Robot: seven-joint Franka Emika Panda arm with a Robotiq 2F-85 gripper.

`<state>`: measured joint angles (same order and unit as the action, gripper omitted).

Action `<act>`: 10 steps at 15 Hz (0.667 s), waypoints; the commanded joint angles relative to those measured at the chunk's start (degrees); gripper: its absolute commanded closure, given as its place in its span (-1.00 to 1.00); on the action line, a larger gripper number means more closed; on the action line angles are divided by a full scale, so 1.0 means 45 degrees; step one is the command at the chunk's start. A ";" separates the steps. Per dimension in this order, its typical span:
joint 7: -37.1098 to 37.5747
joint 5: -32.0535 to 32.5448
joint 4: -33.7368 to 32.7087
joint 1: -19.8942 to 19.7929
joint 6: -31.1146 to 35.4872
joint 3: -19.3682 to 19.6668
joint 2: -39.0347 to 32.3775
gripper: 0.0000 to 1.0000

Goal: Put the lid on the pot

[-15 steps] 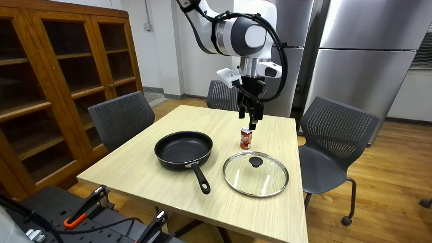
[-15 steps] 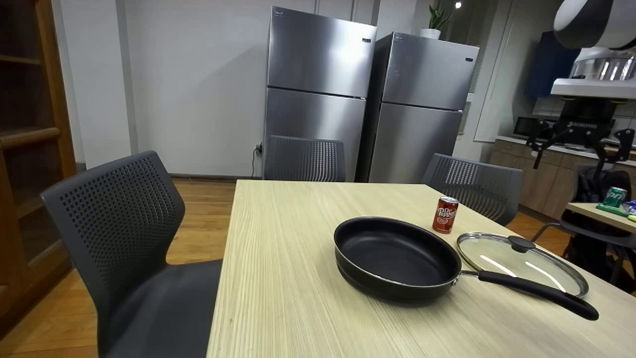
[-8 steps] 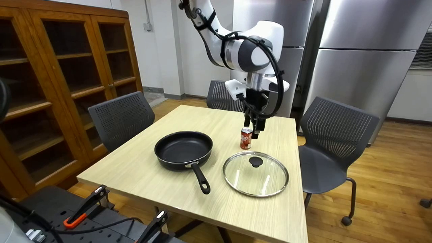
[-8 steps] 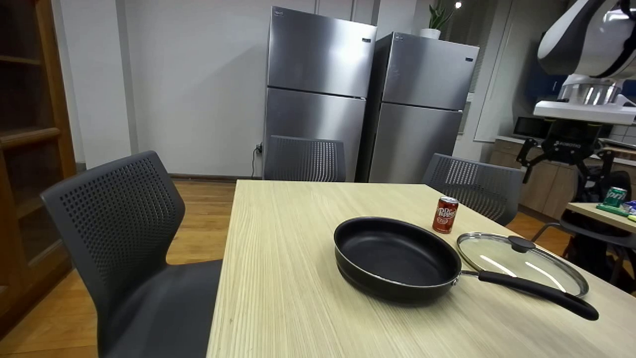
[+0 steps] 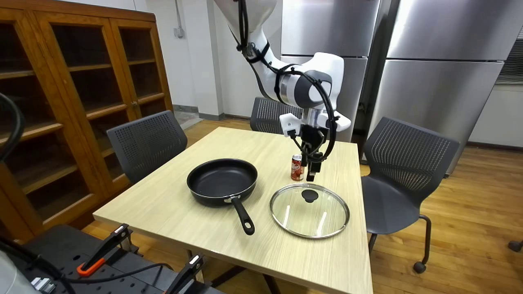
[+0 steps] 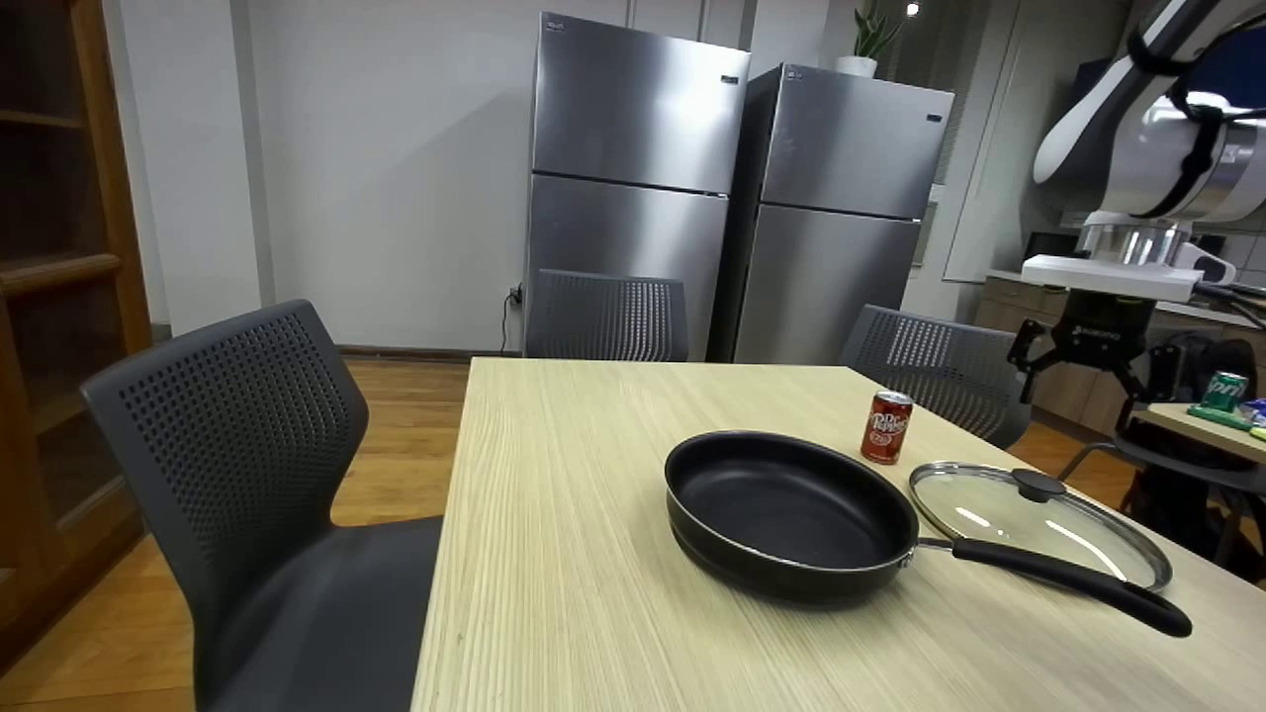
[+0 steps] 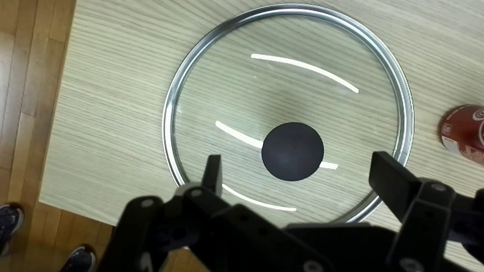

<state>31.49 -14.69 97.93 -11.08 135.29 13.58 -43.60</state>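
Note:
The clear glass lid [image 5: 310,216] lies flat on the table, knob up, and also shows in an exterior view [image 6: 1039,529]. The black pan [image 5: 222,179] stands beside it, upright and uncovered; it also shows in an exterior view [image 6: 791,514] and is out of the wrist view. My gripper [image 5: 308,170] is open and empty, pointing down above the lid, also seen in an exterior view [image 6: 1076,400]. In the wrist view the gripper's fingers [image 7: 298,173] are spread wide either side of the lid's dark knob [image 7: 293,151], apart from it.
A red can [image 5: 296,168] stands close behind the lid and the gripper; it also shows in an exterior view [image 6: 886,427] and at the right of the wrist view [image 7: 465,132]. The pan's handle [image 5: 243,215] points toward the table's front edge. Chairs [image 5: 404,183] stand round the table [image 5: 163,212].
My gripper has moved down, over to the lid and closer to its knob, staying open. The lid, the pan and the can have not moved.

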 commanded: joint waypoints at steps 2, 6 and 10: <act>0.0838 -0.0249 -0.1862 -0.0200 -0.0597 0.0009 -0.1464 -1.00; 0.1318 -0.0179 -0.3059 -0.0293 -0.0974 -0.0005 -0.2465 -1.00; 0.1827 -0.0179 -0.4179 -0.0399 -0.1201 -0.0063 -0.3381 -1.00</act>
<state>37.45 -15.00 85.49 -11.89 133.45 13.67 -55.02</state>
